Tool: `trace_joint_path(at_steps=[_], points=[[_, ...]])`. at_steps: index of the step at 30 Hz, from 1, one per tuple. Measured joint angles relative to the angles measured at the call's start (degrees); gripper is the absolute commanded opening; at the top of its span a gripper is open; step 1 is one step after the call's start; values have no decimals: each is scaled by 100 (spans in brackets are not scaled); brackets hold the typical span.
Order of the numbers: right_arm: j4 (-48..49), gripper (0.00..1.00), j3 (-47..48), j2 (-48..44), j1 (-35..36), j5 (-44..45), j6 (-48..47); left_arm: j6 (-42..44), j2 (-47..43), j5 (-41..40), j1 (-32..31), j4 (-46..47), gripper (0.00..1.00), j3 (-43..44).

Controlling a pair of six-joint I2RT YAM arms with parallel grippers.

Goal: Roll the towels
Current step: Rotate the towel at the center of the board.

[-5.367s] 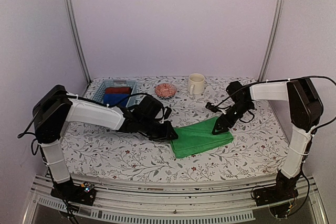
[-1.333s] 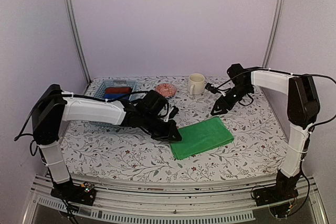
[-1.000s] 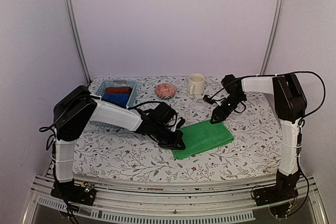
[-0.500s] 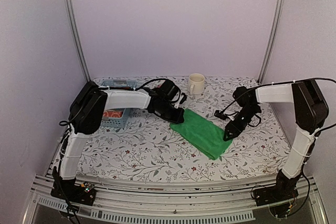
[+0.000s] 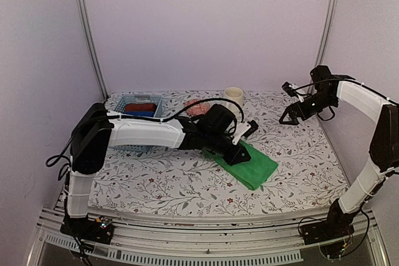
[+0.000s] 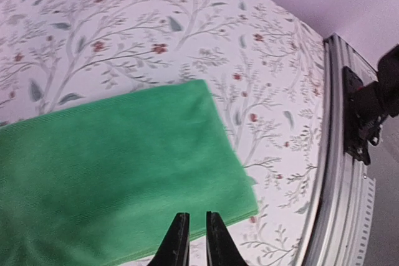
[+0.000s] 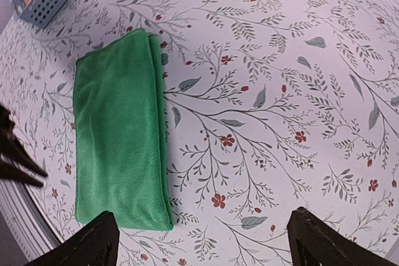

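Note:
The plain green towel (image 5: 257, 168) lies folded flat on the flowered table, a little right of the middle. It also shows in the left wrist view (image 6: 112, 166) and the right wrist view (image 7: 118, 147). My left gripper (image 5: 240, 155) is low over the towel's left part. In its own view it (image 6: 197, 216) is shut and empty, just above the towel's edge. My right gripper (image 5: 288, 116) is raised at the back right, well away from the towel. In its own view it (image 7: 204, 213) is wide open and empty. I cannot make out an orange printed towel.
A blue basket (image 5: 118, 107) with a dark red roll (image 5: 140, 108) and a blue roll stands at the back left. A pink bowl (image 5: 194, 108) and a cream mug (image 5: 234, 96) stand at the back. The table's front rail (image 6: 340, 172) is near the towel.
My left gripper has moved right, from the towel's back left corner to over the towel. My right gripper has left the towel's right edge and risen to the back right.

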Motion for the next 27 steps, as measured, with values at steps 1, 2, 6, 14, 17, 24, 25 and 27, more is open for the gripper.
trace_joint_path(at_steps=[1,2,6,14,17,24,25,27], points=[[72,99,26,-13,-153,-17,22,-2,57,94,-157,103,9,9],[118,99,59,-13,-289,-63,66,-2,136,192,-286,170,8,39],[216,99,74,-13,-651,-350,105,0,654,470,-601,400,7,199],[127,78,72,-15,-708,-903,-240,-11,1281,730,-688,520,6,175],[74,73,66,-15,-708,-1029,-417,-4,1228,730,-691,638,3,39],[-42,68,-275,-15,-249,-1259,-905,291,125,643,-704,284,0,-1370],[-46,68,-356,-11,-129,-1266,-927,337,-26,632,-704,192,2,-1547],[-46,66,-490,46,184,-1290,-951,435,-369,623,-704,-63,8,-1917]])
